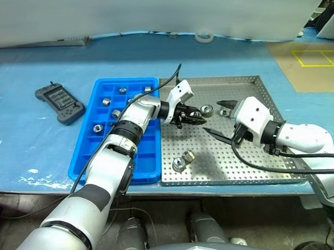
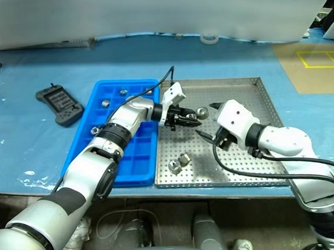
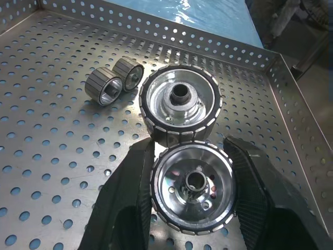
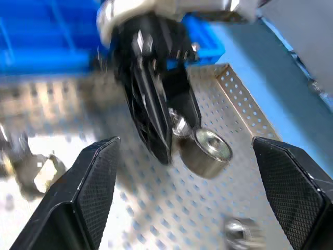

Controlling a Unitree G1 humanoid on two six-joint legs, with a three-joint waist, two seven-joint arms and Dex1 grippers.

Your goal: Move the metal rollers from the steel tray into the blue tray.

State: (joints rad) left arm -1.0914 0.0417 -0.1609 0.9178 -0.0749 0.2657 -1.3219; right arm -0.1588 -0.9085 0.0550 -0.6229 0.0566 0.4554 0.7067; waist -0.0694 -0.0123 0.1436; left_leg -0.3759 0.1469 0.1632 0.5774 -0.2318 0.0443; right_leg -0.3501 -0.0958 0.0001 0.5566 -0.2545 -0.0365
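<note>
Over the steel tray [image 1: 255,170], near its blue-tray [image 1: 109,157] edge, the left tool [image 1: 194,119] pinches one metal roller [image 3: 192,188]; the right tool [image 1: 219,117] gapes wide, empty. Brushing it could knock the roller loose.

A workshop or robotics lab is showing here — a bench [image 1: 30,110] covered in blue sheeting, yellow tape marking [image 1: 319,57] squared off beyond the right claw [image 1: 220,118], and a tape roll [image 1: 205,37] lying further back.
</note>
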